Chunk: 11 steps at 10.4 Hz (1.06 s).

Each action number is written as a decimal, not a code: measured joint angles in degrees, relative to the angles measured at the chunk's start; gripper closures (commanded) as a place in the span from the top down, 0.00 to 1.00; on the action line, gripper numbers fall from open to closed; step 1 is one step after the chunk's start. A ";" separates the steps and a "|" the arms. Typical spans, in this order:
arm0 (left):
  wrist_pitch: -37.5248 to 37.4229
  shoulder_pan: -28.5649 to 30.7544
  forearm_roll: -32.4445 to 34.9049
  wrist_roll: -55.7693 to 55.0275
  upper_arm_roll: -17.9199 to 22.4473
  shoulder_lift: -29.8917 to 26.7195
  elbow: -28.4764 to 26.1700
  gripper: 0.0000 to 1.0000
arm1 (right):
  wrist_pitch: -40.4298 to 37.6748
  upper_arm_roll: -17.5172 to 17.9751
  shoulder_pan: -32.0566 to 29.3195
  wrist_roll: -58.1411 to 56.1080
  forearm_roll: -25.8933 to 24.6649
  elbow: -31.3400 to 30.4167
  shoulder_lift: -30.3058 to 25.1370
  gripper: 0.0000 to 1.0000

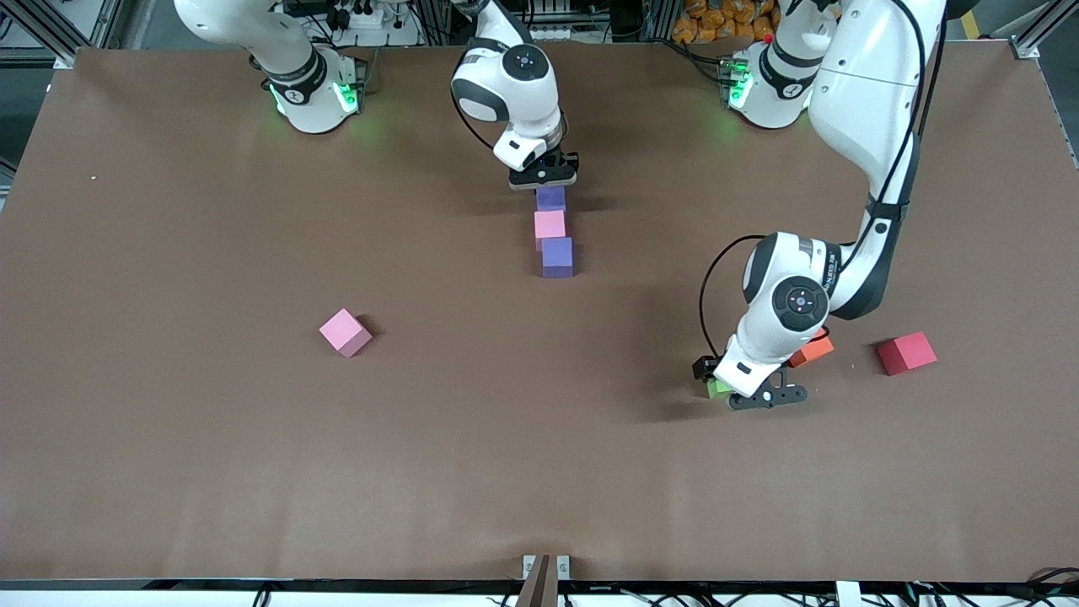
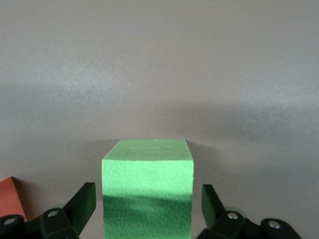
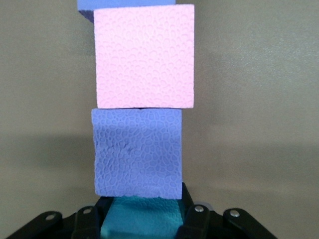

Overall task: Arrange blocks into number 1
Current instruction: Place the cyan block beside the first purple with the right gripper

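My right claw (image 3: 144, 219) grips the light blue foam cube (image 3: 141, 217) at the column's end, touching the purple cube (image 3: 137, 152) — releasing could nudge the line crooked. My left claw (image 2: 148, 209), open, straddles the green foam cube (image 2: 147, 191); the orange cube (image 2: 9, 196) sits beside. Open brown surface (image 1: 539, 438) lies all round.

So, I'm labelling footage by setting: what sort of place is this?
Most likely a robotics lab. Two white arms stand on a brown table framed by aluminium rails, with cables along its edges. The left gripper straddles a green block; the right gripper sits at a row of blocks.
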 measured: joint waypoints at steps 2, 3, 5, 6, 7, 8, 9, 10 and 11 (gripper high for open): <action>0.03 -0.30 0.00 0.03 -0.20 0.29 0.05 0.00 | 0.00 -0.88 0.00 -0.01 -0.51 0.06 0.00 1.00; 0.04 -0.94 0.00 0.02 -0.38 0.24 0.27 0.00 | 0.00 -1.40 0.00 0.00 -1.02 0.07 0.00 1.00; 0.08 -3.44 -0.24 -1.22 -1.21 -0.26 1.06 0.00 | 0.12 -2.15 0.00 0.00 -1.24 0.27 -0.07 1.00; 0.07 -4.89 -0.25 -3.48 -2.44 -0.92 1.31 0.00 | 0.13 -2.25 -0.01 0.00 -1.25 0.49 -0.31 1.00; 0.06 -6.43 -0.25 -5.60 -3.94 -1.37 1.65 0.00 | -0.72 -2.30 -0.01 0.00 -1.26 0.60 -0.96 1.00; 0.06 -8.19 -0.25 -7.26 -4.92 -1.48 2.15 0.00 | -2.94 -2.36 -0.05 0.00 -1.28 0.51 -2.23 1.00; 0.06 -9.97 -0.25 -8.75 -5.59 -1.51 2.40 0.00 | -5.69 -2.50 -0.33 -0.40 -1.39 -0.08 -4.36 1.00; 0.06 -11.37 -0.25 -9.68 -6.20 -1.50 2.61 0.00 | -8.66 -2.59 -0.99 -1.83 -1.51 -1.47 -7.26 1.00; 0.06 -12.00 -0.25 -9.97 -7.21 -1.45 3.18 0.00 | -11.61 -2.66 -2.03 -3.87 -1.56 -3.18 -10.30 1.00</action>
